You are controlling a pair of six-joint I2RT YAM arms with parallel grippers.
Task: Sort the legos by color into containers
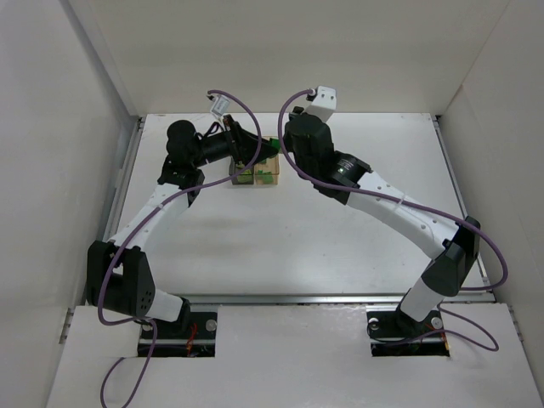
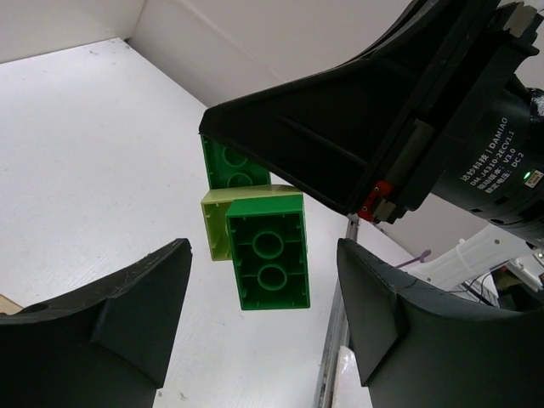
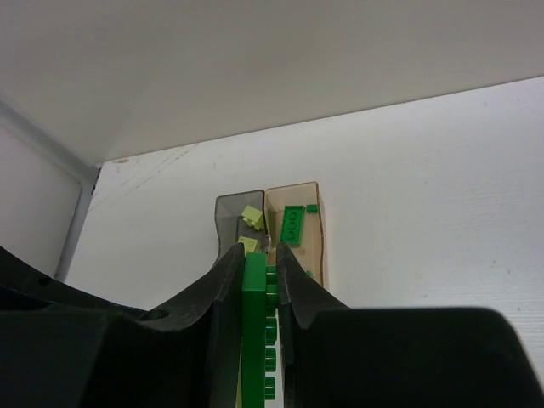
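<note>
Green plastic meets black: the right gripper [image 3: 257,255] has its fingers pressed together on the upper green brick [image 2: 229,166]. A pale yellow-green brick [image 2: 214,223] and a lower green brick [image 2: 270,272] are stuck to it and jut out clear of the grip. The left gripper [image 2: 262,255] flanks that lower brick with its fingers [image 2: 127,314] apart, one on each side. A sliver of daylight shows on both sides, and they touch nothing.

The joined bricks hang in the air above the white table [image 1: 340,238], over its far middle where the two arms converge. Just below them the smoky grey bin [image 3: 223,217] and the amber bin [image 3: 321,238] stand side by side, long walls touching. The grey one holds two pale yellow-green legos [image 3: 252,214]. The amber one holds a flat green lego [image 3: 293,223] and a small green piece [image 3: 312,207].

Both bins sit well off the left side rail [image 1: 127,183] and farther still from the right edge. A strip of bare surface lies between them and the back wall [image 1: 289,51]. Open tabletop spreads wide to the right of the bins and back toward the arm bases. Plain white panels [image 1: 51,153] close in the table at the left, right and rear
</note>
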